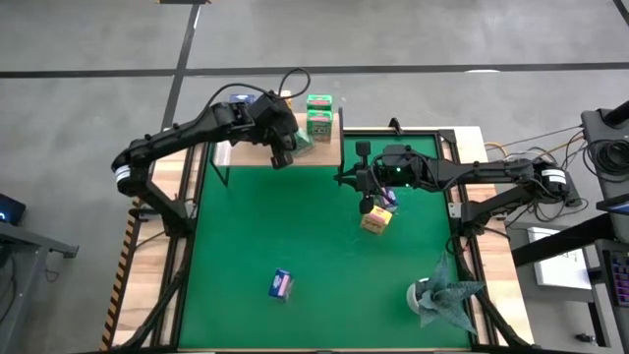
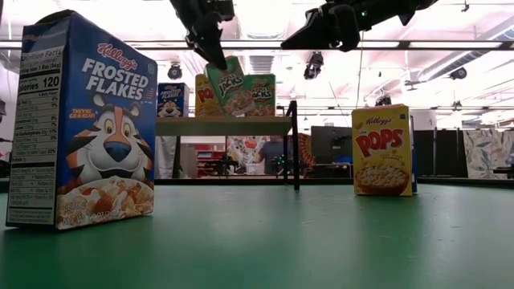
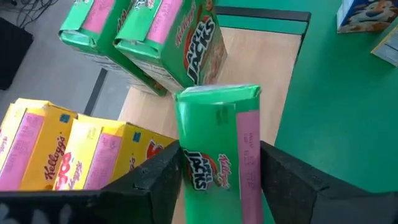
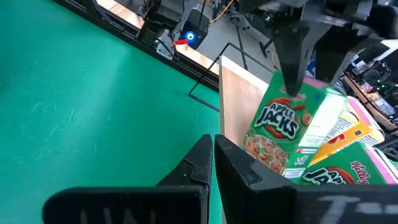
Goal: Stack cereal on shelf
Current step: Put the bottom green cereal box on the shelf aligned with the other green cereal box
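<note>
- Green mat [image 1: 295, 226] below; left gripper [image 1: 283, 155] straddles a tilted green cereal box [image 3: 217, 149] over the shelf [image 3: 261, 74].
- Square it upright beside 2 green boxes [image 1: 318, 115] before backing off.
- Right gripper [image 1: 367, 205] waits pinched, empty.

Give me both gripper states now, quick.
Left gripper: fingers around the tilted green Apple Jacks box over the shelf.
Right gripper: shut, empty.

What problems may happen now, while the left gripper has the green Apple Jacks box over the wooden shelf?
1. The green Apple Jacks cereal box hangs tilted between the left gripper fingers, over the light wooden shelf. If released like this, it may topple.
2. It is close to the two green Apple Jacks boxes already on the shelf. Lowering it could knock them over.
3. The right gripper, shut, hovers beside the yellow Corn Pops box on the green mat and might bump it.
</note>
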Available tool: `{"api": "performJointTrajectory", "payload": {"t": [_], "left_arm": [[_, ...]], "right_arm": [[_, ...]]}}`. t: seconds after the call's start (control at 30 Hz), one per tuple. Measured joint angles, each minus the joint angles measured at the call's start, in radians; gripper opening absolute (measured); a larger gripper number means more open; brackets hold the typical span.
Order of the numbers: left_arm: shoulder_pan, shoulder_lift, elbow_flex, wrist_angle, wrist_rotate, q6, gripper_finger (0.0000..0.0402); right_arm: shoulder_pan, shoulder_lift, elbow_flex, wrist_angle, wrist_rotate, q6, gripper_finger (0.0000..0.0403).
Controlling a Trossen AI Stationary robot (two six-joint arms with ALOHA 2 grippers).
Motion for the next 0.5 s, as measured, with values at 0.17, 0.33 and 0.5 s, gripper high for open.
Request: {"api": "performJointTrajectory", "payload": {"t": [0.17, 0.33, 0.5], "left_arm": [[0.000, 0.038, 0.000, 0.001, -0.002, 0.007, 0.0194], [0.000, 0.061, 0.000, 0.000, -0.002, 0.025, 0.0194], [0.000, 0.060, 0.000, 0.002, -0.003, 0.026, 0.0194]], "right_arm": [[0.000, 0.000, 0.000, -0.004, 0.000, 0.002, 0.0009], [0.000, 0.000, 0.000, -0.004, 0.000, 0.002, 0.0009], [0.000, 0.000, 0.000, -0.004, 0.000, 0.001, 0.0009]]}}
